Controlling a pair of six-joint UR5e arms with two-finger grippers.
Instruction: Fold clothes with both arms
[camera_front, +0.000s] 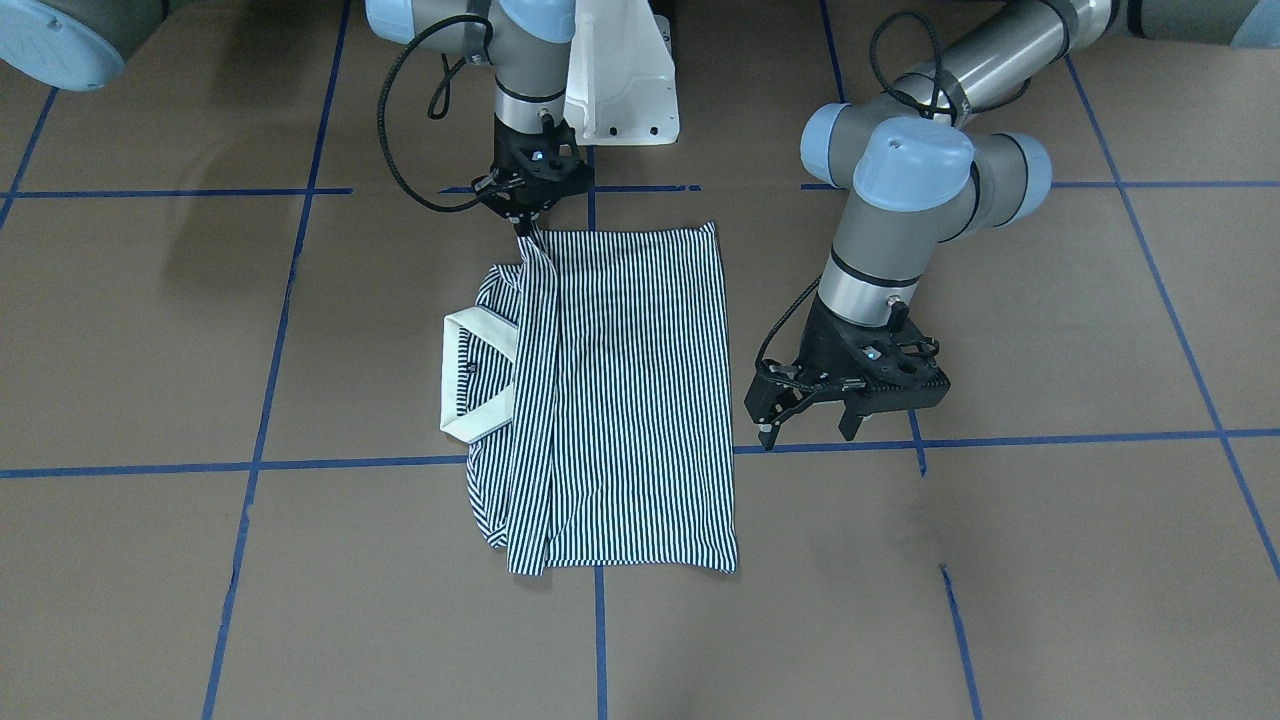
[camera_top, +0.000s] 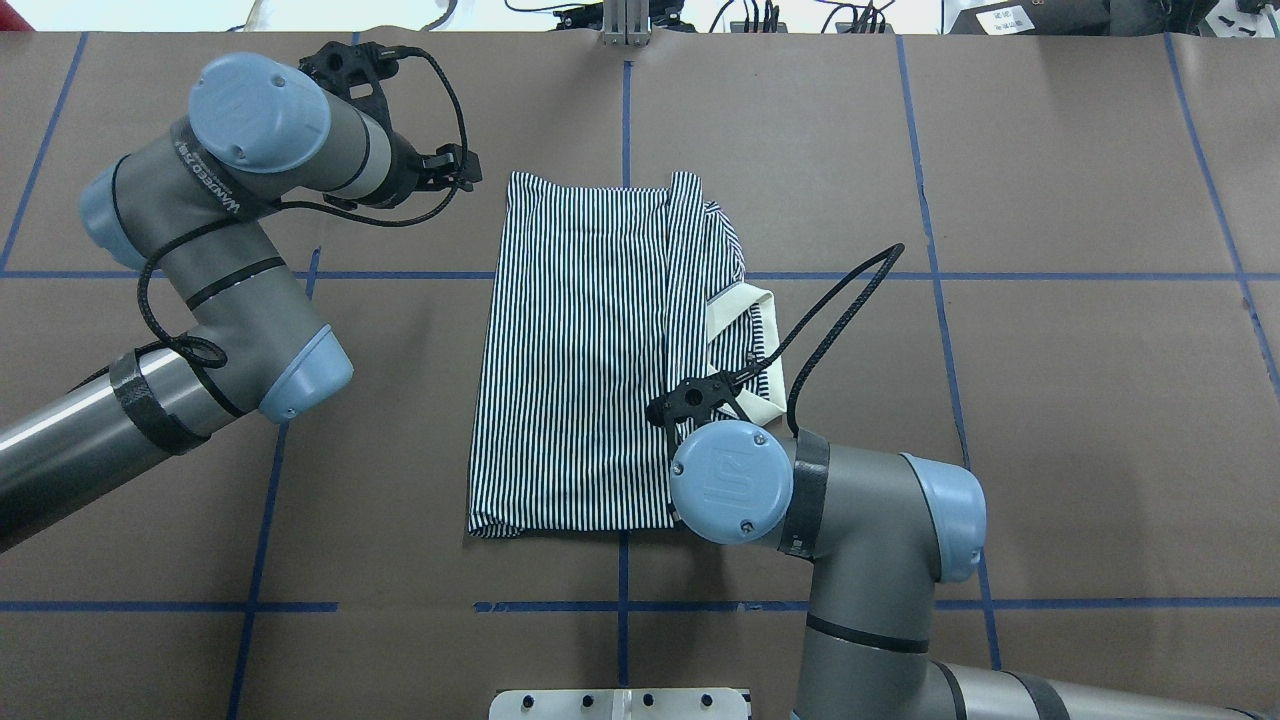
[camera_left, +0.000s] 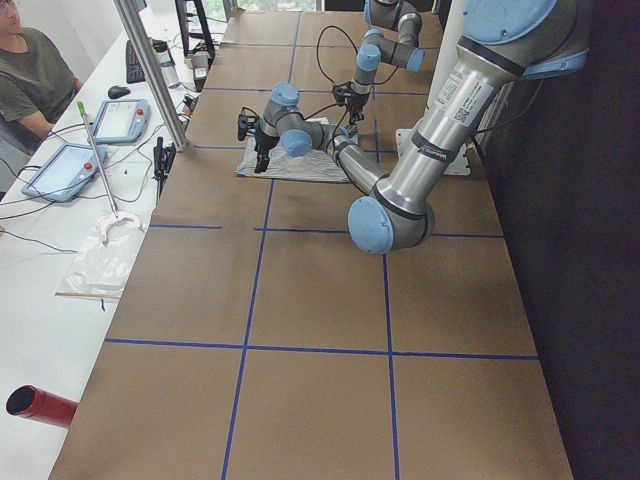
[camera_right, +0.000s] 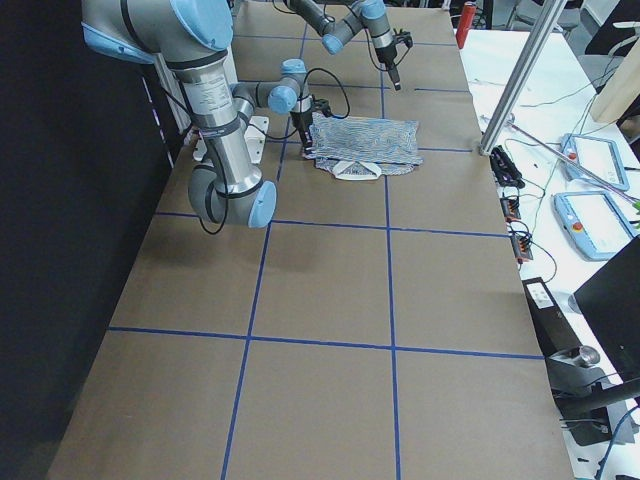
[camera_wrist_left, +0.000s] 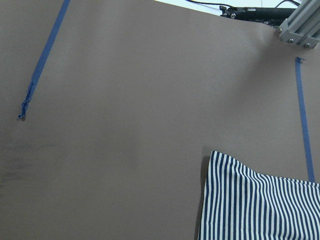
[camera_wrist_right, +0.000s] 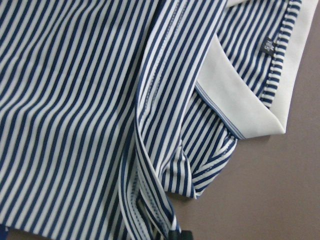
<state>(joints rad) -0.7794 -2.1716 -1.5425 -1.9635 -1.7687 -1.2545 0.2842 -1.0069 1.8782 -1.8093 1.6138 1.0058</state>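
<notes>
Brown table w/ blue tape grid, striped polo shirt lying mid-table, white pedestal base

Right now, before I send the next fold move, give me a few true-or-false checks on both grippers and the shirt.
1. The right gripper is shut on a raised fold of the polo shirt. True.
2. The left gripper also grips the shirt. False: it is open, holds nothing and hangs beside the shirt's edge on the robot's left.
3. The cream collar lies at the shirt's end on the robot's right. True.
4. The shirt lies spread out in a single layer. False: a striped layer is folded over it and covers part of the collar.
</notes>
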